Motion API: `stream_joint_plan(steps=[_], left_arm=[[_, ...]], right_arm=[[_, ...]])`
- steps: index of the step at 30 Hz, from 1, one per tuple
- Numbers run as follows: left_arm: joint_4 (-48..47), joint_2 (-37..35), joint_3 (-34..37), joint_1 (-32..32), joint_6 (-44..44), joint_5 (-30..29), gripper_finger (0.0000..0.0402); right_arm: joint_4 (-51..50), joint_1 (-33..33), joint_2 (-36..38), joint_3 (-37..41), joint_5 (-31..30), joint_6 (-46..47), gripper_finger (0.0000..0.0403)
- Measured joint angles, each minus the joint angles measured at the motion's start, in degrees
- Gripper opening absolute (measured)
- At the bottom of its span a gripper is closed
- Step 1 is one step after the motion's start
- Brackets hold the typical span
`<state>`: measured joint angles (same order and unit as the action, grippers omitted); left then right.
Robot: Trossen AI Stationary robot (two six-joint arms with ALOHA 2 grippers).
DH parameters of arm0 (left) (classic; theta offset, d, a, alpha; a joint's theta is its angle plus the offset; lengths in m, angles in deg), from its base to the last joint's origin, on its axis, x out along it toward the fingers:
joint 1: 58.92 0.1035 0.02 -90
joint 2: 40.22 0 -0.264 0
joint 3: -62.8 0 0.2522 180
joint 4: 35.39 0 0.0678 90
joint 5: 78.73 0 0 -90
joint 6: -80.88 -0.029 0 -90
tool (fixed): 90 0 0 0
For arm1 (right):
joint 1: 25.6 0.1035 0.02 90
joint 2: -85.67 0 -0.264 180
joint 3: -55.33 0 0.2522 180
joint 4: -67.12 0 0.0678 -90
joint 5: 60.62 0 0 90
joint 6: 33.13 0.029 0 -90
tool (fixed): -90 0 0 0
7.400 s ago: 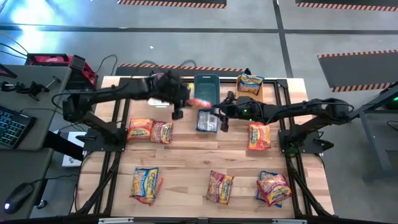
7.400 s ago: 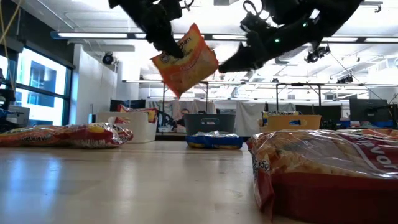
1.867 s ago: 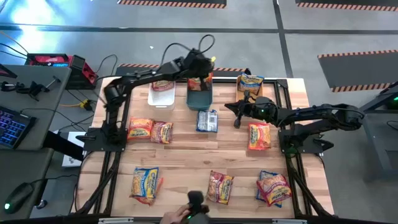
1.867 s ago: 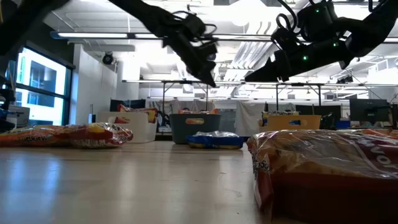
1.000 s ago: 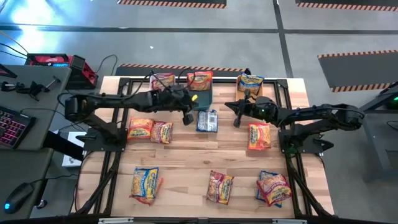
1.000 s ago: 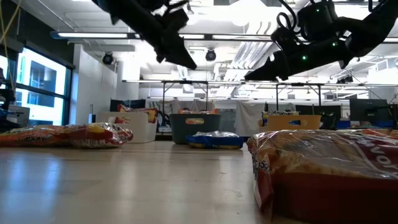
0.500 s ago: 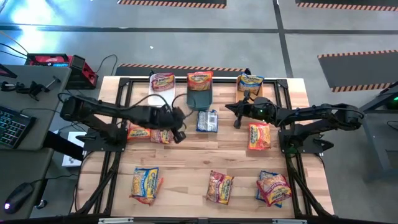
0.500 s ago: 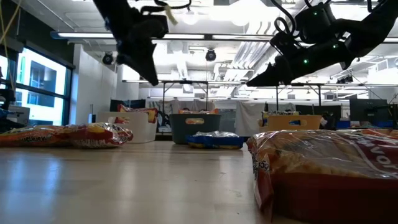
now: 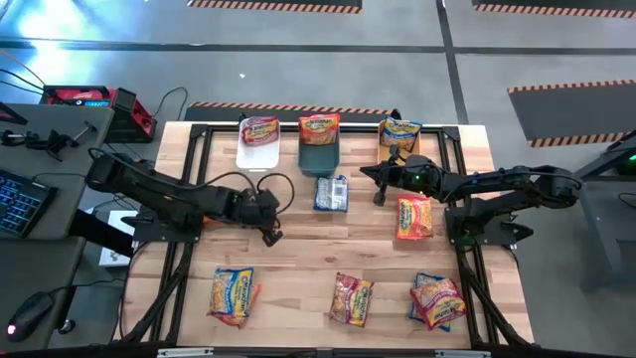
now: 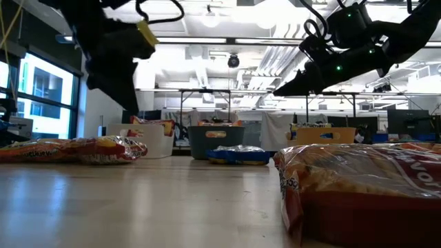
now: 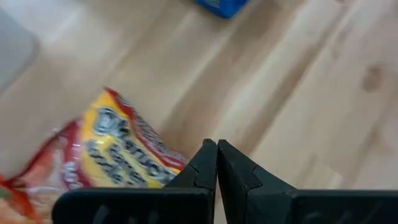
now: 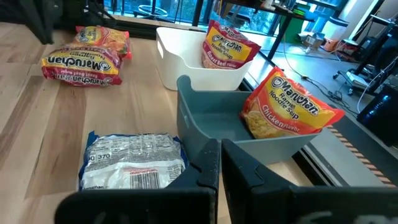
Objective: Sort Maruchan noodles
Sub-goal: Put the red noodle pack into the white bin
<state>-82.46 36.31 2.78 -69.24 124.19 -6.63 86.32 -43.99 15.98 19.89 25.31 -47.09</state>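
Maruchan noodle packets lie spread over the wooden table. My left gripper (image 9: 270, 235) is shut and empty, well above the table beside a yellow-and-red packet (image 11: 118, 149); my arm hides most of this packet from above. My right gripper (image 9: 378, 189) hovers shut and empty next to a silver-blue packet (image 9: 331, 192) that lies flat. At the far edge, a pink-red packet (image 9: 260, 129) leans in the white bin (image 9: 256, 156). An orange packet (image 9: 320, 126) leans in the teal bin (image 9: 320, 157). A blue-and-yellow packet (image 9: 400, 131) sits in the orange bin.
More packets lie flat: an orange one (image 9: 412, 217) at the right, a blue-and-yellow one (image 9: 231, 293) near left, one (image 9: 350, 298) at near centre, and a small pile (image 9: 437, 298) near right. Bare wood stretches across the table's middle (image 9: 328, 244).
My left gripper has swung from beside the teal bin toward the table's near and left edges, sinking and rolling as it went, and has closed. It now stands by the two packets at left centre. My right arm has shifted a little and sunk slightly, and its gripper has closed.
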Motion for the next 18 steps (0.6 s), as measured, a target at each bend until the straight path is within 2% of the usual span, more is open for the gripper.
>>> stream_joint_plan(steps=[4,9,14,18], left_arm=[[0.1,0.1,0.5,-1.2,-1.2,4.1,0.0025],[-1.0,2.0,0.6,-3.0,-3.5,4.4,0.0079],[-2.3,5.4,0.6,-4.2,-9.2,-0.1,0.0138],[-2.4,8.4,0.6,-5.2,-15.1,-4.0,0.0165]], right_arm=[[0.8,0.0,0.0,0.0,0.0,0.7,0.0000],[0.9,0.0,0.0,0.0,0.7,1.1,0.0000],[0.9,0.0,0.0,0.0,0.7,1.6,0.0000],[0.9,0.0,0.0,0.0,0.7,1.7,0.0000]])
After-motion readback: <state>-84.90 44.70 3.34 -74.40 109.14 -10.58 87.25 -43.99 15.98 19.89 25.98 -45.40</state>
